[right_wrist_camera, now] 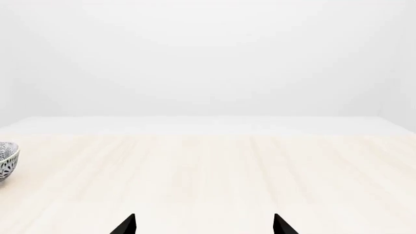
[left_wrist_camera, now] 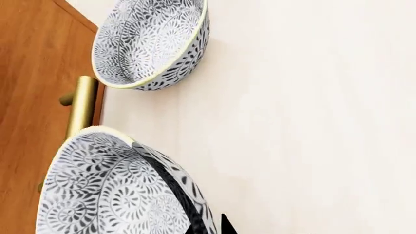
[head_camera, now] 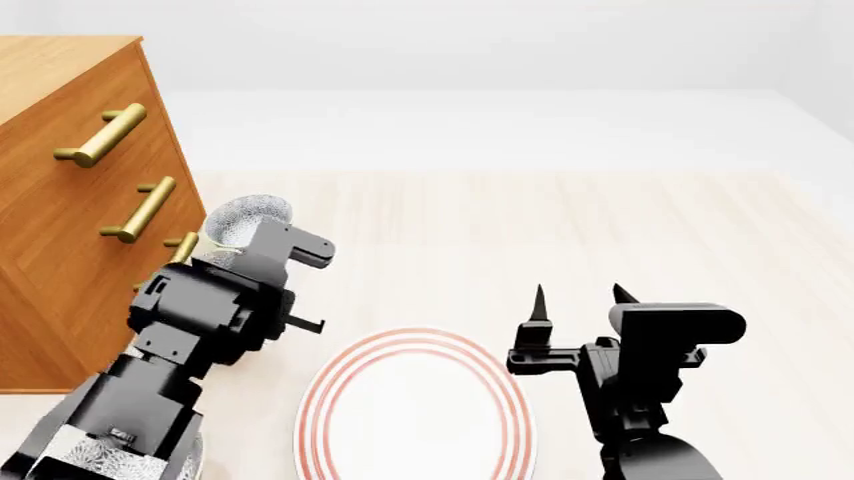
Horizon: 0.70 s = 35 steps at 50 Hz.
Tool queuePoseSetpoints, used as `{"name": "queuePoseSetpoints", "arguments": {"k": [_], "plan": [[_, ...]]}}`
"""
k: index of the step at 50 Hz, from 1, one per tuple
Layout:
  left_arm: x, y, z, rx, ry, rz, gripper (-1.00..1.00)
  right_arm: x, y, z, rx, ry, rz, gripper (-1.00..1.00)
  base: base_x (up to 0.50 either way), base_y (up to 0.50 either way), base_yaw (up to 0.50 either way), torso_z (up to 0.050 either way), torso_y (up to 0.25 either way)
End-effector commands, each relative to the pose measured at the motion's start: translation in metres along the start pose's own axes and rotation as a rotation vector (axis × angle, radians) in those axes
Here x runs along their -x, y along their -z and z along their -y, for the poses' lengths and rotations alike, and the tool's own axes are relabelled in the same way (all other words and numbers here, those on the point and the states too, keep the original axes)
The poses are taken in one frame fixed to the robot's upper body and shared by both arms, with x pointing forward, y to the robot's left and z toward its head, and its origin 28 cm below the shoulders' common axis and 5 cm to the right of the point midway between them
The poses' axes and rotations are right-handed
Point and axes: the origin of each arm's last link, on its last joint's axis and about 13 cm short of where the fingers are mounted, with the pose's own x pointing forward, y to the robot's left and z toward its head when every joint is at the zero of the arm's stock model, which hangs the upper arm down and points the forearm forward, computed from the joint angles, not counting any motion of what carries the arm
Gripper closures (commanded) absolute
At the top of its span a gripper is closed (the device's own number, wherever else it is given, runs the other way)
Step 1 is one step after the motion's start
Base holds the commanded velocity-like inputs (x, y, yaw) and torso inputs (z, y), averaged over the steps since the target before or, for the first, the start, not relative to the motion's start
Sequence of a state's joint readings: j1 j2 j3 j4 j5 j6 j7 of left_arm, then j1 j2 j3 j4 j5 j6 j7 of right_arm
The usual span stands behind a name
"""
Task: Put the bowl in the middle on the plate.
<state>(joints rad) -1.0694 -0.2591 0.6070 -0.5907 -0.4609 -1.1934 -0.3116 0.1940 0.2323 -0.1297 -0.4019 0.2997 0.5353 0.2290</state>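
In the left wrist view, the middle bowl (left_wrist_camera: 110, 195) is grey-and-white patterned and sits close to the camera. My left gripper (left_wrist_camera: 209, 225) is shut on its rim, with one finger inside the wall and one outside. A look-alike bowl (left_wrist_camera: 153, 41) lies farther off, and it also shows in the head view as the far bowl (head_camera: 244, 222). My left arm hides the middle bowl in the head view. The white plate (head_camera: 414, 415) with red rings lies on the pale surface between my arms. My right gripper (head_camera: 582, 295) stands open and empty to the right of the plate.
A wooden cabinet (head_camera: 67, 200) with gold handles (head_camera: 140, 208) stands directly left of the bowls. A third bowl (head_camera: 87, 455) shows under my left arm at the lower left. In the right wrist view, a bowl edge (right_wrist_camera: 7, 163) shows at the side of the pale surface.
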Motion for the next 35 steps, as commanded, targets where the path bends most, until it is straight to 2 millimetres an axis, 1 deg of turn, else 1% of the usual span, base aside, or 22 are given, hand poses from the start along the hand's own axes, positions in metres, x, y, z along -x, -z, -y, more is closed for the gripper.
{"name": "queuePoseSetpoints", "arguments": {"k": [1,5,7,10,11,13,15,16,22,24,26,28,31,35], "plan": [[0.031,-0.003,-0.002,-0.077,-0.023,0.121,1.00,0.000,-0.001,0.000,-0.001,0.002,0.003,-1.00,0.00,0.00,0.00,0.000,0.000],[0.043,-0.004,-0.001,-0.103,-0.007,0.175,1.00,0.000,0.000,0.001,-0.001,0.010,0.002,-1.00,0.00,0.00,0.00,0.000,0.000],[0.053,-0.003,0.001,-0.125,0.009,0.210,1.00,-0.001,0.000,0.002,-0.005,0.019,0.004,-1.00,0.00,0.00,0.00,0.000,0.000],[0.065,-0.001,0.004,-0.169,0.017,0.261,1.00,-0.001,0.000,0.003,-0.008,0.025,0.004,-1.00,0.00,0.00,0.00,0.000,0.000],[0.071,0.001,0.005,-0.209,0.008,0.304,1.00,-0.001,-0.001,0.003,-0.008,0.025,0.005,-1.00,0.00,0.00,0.00,0.000,0.000],[0.078,0.003,0.008,-0.240,0.028,0.316,1.00,-0.001,-0.001,0.003,-0.009,0.026,0.007,-1.00,0.00,0.00,0.00,0.000,0.000],[0.087,0.007,0.011,-0.294,0.038,0.354,1.00,-0.001,-0.001,0.004,-0.008,0.028,0.008,-1.00,0.00,0.00,0.00,0.000,0.000],[0.094,0.012,0.014,-0.350,0.039,0.383,1.00,-0.001,-0.001,0.004,-0.009,0.031,0.009,-1.00,0.00,0.00,0.00,0.000,0.000],[0.117,0.027,0.022,-0.479,0.085,0.456,1.00,-0.001,-0.002,0.005,-0.010,0.036,0.013,-1.00,0.00,0.00,0.00,0.000,0.002],[0.129,0.035,0.026,-0.560,0.115,0.504,1.00,-0.001,-0.003,0.005,-0.010,0.037,0.014,-1.00,0.00,0.00,0.00,0.000,0.000],[0.136,0.040,0.028,-0.595,0.130,0.521,1.00,-0.001,-0.003,0.005,-0.010,0.037,0.014,-1.00,0.00,0.00,0.00,0.000,0.000],[0.146,0.048,0.032,-0.668,0.153,0.564,1.00,-0.001,-0.004,0.005,-0.009,0.038,0.018,-1.00,0.00,0.00,0.00,0.000,0.000],[0.152,0.054,0.037,-0.738,0.173,0.595,1.00,-0.001,-0.005,0.005,-0.010,0.039,0.021,-1.00,0.00,0.00,0.00,0.000,0.000],[0.158,0.057,0.042,-0.816,0.209,0.647,1.00,-0.001,-0.007,0.005,-0.007,0.040,0.023,-1.00,0.00,0.00,0.00,0.000,0.000]]}}
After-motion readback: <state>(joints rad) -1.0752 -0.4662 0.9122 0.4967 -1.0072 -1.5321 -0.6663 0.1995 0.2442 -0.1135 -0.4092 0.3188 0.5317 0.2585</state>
